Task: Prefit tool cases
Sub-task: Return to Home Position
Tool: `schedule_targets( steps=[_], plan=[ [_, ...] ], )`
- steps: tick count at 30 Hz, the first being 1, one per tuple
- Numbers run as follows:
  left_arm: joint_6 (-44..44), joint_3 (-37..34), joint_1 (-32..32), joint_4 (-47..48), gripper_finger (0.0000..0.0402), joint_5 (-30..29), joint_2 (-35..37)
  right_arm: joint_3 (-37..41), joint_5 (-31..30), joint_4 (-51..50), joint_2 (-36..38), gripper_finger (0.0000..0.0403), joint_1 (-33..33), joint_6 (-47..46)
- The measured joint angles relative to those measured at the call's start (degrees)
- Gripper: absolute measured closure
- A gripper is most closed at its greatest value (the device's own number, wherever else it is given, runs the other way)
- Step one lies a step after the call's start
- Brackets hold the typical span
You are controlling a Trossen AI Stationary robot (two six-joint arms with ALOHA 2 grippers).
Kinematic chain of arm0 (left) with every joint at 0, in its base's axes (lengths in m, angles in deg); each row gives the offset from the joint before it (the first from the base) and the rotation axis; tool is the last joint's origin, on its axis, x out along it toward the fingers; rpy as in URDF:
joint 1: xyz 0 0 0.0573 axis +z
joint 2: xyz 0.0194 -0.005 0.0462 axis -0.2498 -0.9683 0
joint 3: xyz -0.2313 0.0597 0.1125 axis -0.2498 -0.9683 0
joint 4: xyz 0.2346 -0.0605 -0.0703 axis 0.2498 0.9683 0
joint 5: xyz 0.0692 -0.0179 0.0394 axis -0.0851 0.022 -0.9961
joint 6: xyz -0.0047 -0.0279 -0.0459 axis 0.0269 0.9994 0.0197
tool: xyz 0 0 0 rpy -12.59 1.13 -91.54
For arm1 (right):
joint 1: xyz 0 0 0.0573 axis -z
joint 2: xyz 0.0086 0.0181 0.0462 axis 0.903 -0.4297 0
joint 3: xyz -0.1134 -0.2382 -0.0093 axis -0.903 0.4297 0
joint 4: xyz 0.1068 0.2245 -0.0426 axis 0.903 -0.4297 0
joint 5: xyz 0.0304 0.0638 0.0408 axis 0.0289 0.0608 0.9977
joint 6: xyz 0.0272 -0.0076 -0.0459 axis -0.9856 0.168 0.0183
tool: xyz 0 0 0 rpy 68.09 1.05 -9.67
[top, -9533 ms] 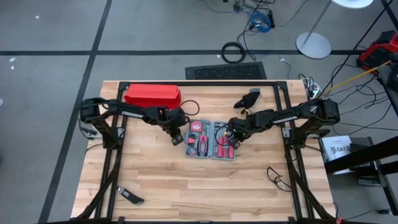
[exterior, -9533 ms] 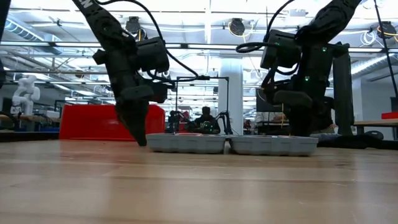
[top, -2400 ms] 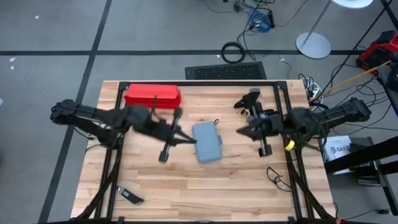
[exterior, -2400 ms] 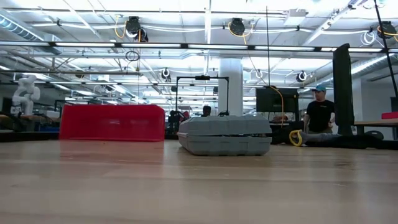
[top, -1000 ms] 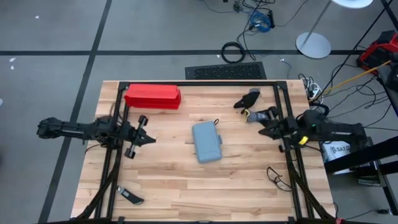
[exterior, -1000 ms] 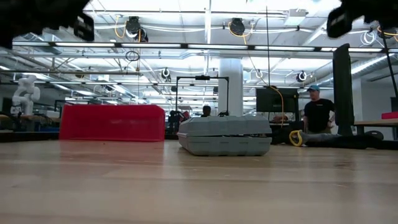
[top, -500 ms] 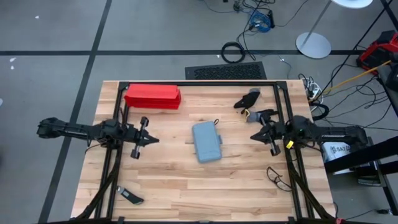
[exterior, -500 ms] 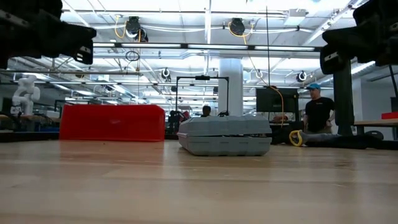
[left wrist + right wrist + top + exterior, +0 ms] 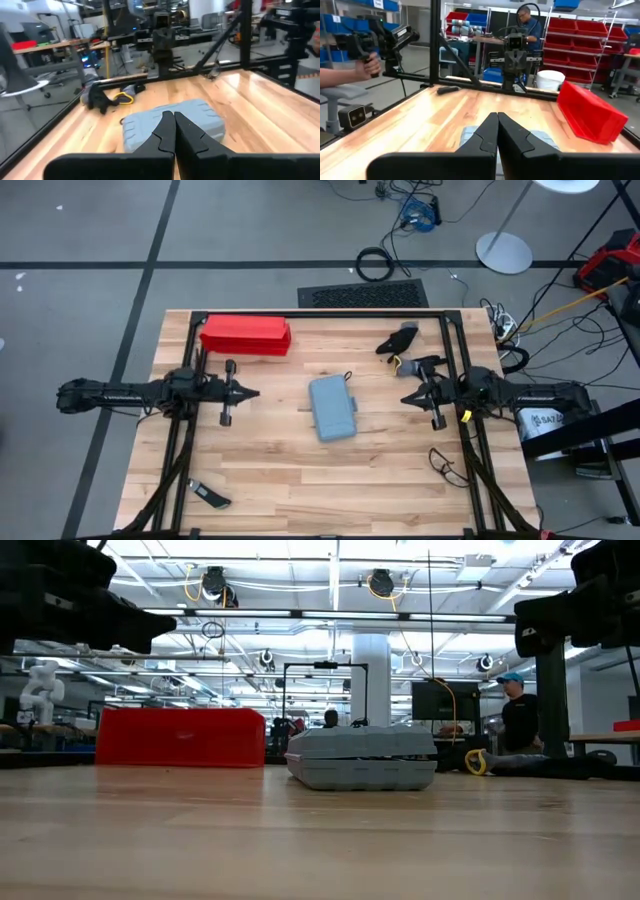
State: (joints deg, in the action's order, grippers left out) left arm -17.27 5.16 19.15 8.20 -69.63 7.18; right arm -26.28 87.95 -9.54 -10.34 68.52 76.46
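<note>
Tool case (image 9: 333,408) lies flat at mid-table with its lid down; fitting judged complete. Left gripper (image 9: 174,114) and right gripper (image 9: 497,115), fingers together and empty, hang well apart from the case on either side. Red box (image 9: 245,334) stands beyond the case.

bare table (image 9: 300,470) either side of the closed tool case (image 9: 333,408) at its middle, out to the left gripper (image 9: 245,393) and right gripper (image 9: 408,399) near the edges. blocked toward the far edge by the red box (image 9: 245,335) and a dark bundle (image 9: 400,340), perhaps a glove. open across the near half, bar a small black item (image 9: 208,497) and a pair of glasses.
</note>
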Motion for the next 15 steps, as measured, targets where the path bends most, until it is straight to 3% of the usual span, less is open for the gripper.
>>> schedule_targets(
  steps=[6,15],
  plan=[
    [-3.7,0.0,0.0,0.2,0.0401,0.2,0.0,0.0,-0.2,-3.4,0.0,0.0403,0.1,-0.7],
    [1.6,0.0,0.0,0.2,0.0401,-0.2,0.0,0.0,-0.2,-7.4,0.0,0.0403,0.1,-4.9]
  ],
)
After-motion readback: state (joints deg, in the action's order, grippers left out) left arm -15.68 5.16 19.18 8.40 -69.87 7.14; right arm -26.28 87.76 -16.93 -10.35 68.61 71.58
